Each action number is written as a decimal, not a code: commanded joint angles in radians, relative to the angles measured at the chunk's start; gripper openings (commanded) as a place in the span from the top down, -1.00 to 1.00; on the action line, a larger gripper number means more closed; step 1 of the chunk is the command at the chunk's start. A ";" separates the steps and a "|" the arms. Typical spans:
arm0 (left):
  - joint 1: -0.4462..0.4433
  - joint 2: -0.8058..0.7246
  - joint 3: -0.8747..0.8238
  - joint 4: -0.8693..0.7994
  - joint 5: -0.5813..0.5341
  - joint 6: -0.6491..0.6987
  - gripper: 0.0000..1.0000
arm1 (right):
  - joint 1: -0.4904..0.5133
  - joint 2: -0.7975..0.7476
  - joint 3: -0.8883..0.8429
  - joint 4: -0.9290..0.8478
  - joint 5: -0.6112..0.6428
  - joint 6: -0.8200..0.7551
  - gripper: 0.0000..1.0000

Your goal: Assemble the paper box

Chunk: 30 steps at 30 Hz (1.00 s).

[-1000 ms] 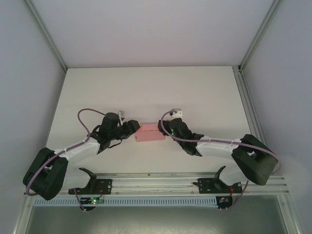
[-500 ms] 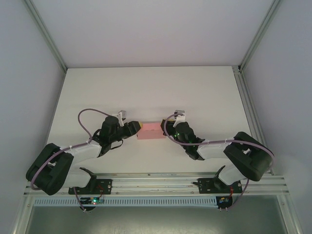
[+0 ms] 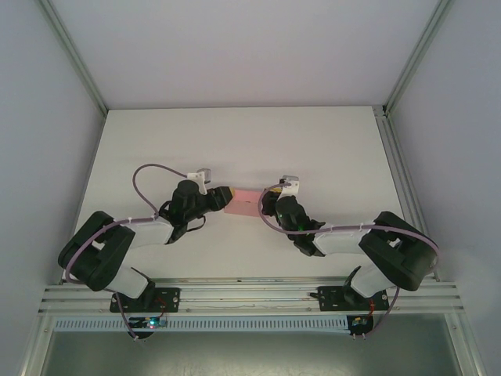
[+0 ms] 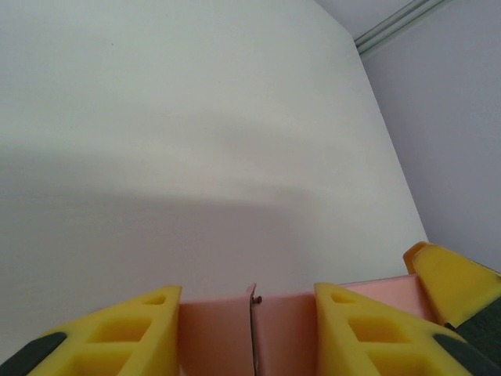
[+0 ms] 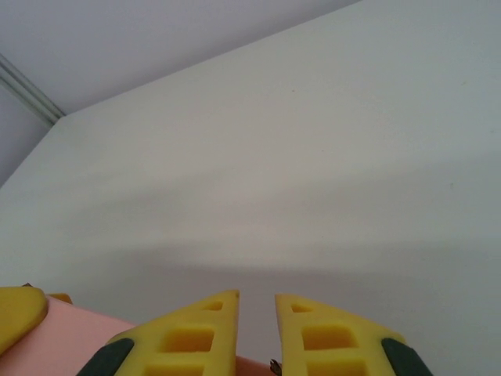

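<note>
The pink paper box (image 3: pixel 244 202) hangs between my two grippers near the middle of the table. My left gripper (image 3: pixel 221 196) grips its left end. In the left wrist view, pink card with an upright slit (image 4: pixel 252 333) fills the gap of the left gripper (image 4: pixel 246 291) from one yellow finger (image 4: pixel 117 333) to the other. My right gripper (image 3: pixel 264 205) is at the box's right end. In the right wrist view, the right gripper (image 5: pixel 257 299) is nearly closed, with the pink card (image 5: pixel 252 368) low between its fingers.
The white table (image 3: pixel 235 141) lies open beyond the box, walled on three sides. A metal rail (image 3: pixel 250 296) runs along the near edge by the arm bases. The other arm's yellow finger shows at the edge of each wrist view.
Both grippers have carried the box a little farther from the arm bases. The box now looks flatter and tilted from above. The left arm's elbow has swung right.
</note>
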 commanded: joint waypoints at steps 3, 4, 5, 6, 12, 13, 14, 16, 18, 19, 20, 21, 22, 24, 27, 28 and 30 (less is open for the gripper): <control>-0.075 0.002 0.025 -0.550 0.021 0.117 0.98 | 0.047 0.020 0.037 -0.337 -0.122 -0.107 0.62; -0.075 -0.004 0.059 -0.595 0.017 0.122 0.81 | 0.042 0.017 0.065 -0.369 -0.116 -0.124 0.60; -0.075 -0.004 0.095 -0.633 0.032 0.133 0.59 | 0.035 0.015 0.101 -0.402 -0.113 -0.141 0.58; -0.075 -0.002 0.128 -0.658 0.045 0.140 0.50 | 0.027 0.012 0.126 -0.426 -0.119 -0.159 0.54; -0.076 -0.051 0.295 -0.854 -0.069 0.157 -0.25 | -0.022 -0.059 0.256 -0.463 -0.199 -0.241 -0.15; -0.075 -0.070 0.330 -0.899 -0.094 0.184 -0.39 | -0.032 -0.078 0.274 -0.471 -0.223 -0.261 -0.24; -0.075 -0.092 0.357 -0.932 -0.117 0.196 -0.60 | -0.043 -0.096 0.289 -0.474 -0.253 -0.283 -0.33; -0.075 -0.143 0.405 -0.978 -0.156 0.219 -1.00 | -0.067 -0.136 0.312 -0.480 -0.317 -0.331 -0.62; -0.072 -0.182 0.456 -1.039 -0.208 0.229 -1.00 | -0.096 -0.165 0.330 -0.488 -0.411 -0.416 -0.90; -0.071 -0.193 0.492 -1.085 -0.248 0.237 -1.00 | -0.114 -0.181 0.340 -0.500 -0.454 -0.471 -0.97; -0.066 -0.200 0.528 -1.133 -0.290 0.238 -1.00 | -0.133 -0.194 0.349 -0.515 -0.533 -0.551 -0.97; -0.059 -0.204 0.558 -1.175 -0.329 0.239 -0.99 | -0.154 -0.206 0.356 -0.542 -0.627 -0.653 -0.96; -0.046 -0.207 0.587 -1.215 -0.378 0.236 -1.00 | -0.168 -0.214 0.366 -0.577 -0.702 -0.754 -0.96; -0.003 -0.213 0.609 -1.260 -0.457 0.222 -1.00 | -0.183 -0.215 0.403 -0.715 -0.880 -1.021 -0.96; 0.112 -0.217 0.602 -1.315 -0.478 0.174 -1.00 | -0.173 -0.176 0.480 -0.914 -0.960 -1.300 -0.97; 0.146 -0.223 0.590 -1.324 -0.477 0.158 -1.00 | -0.173 -0.151 0.516 -0.978 -0.964 -1.359 -0.97; 0.202 -0.252 0.547 -1.318 -0.478 0.154 -1.00 | -0.173 -0.087 0.598 -1.094 -0.945 -1.445 -0.97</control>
